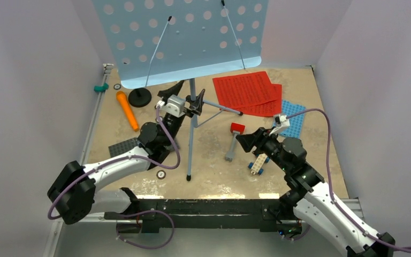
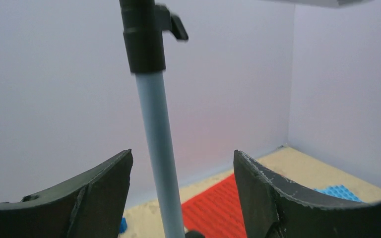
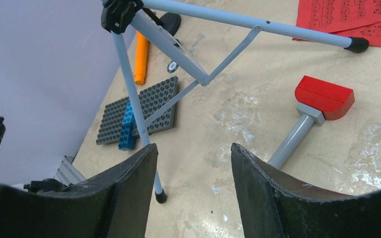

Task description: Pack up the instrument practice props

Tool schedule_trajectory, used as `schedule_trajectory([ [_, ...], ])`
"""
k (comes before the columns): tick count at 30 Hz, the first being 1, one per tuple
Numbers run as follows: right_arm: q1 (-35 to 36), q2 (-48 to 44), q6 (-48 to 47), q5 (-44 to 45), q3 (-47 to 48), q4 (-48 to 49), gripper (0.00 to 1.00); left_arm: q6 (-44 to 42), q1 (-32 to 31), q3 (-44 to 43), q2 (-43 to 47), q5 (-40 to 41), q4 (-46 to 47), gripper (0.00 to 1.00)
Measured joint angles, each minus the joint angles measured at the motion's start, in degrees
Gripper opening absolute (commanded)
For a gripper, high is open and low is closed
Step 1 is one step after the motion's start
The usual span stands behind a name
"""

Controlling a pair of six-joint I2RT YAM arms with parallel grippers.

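While the pale-blue music stand stands upright on its grey tripod in the middle of the worktop, I see my left hand wide open around the pole, with a gap on each side. My right hand is also open and empty, near the toy hammer. The red sheet-music pages lie at the back right, and the orange toy microphone lies at the left.
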State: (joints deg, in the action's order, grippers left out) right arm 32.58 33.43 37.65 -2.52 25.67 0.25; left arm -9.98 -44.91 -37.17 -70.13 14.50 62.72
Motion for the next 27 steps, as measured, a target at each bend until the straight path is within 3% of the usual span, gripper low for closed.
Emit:
schedule_trajectory([
  [12, 0.0, -11.1, -0.5, -1.6, -4.0, -9.5, 0.61, -5.7, 1.2, -14.1, -14.4, 3.6, 2.5, 0.62],
  [20, 0.0, -12.9, -0.8, -1.6, -4.0, -12.9, 0.62, -6.8, 3.5, -16.6, -16.2, 4.9, 1.7, 0.23],
  [25, 0.0, -12.8, -1.5, -1.6, -3.6, -13.7, 0.61, -2.9, 3.9, -16.7, -15.9, 4.7, 0.9, 0.0],
  [27, 0.0, -12.8, -1.9, -1.6, -2.8, -13.9, 0.61, -2.3, 4.0, -16.6, -15.3, 4.2, -0.3, 0.0],
])
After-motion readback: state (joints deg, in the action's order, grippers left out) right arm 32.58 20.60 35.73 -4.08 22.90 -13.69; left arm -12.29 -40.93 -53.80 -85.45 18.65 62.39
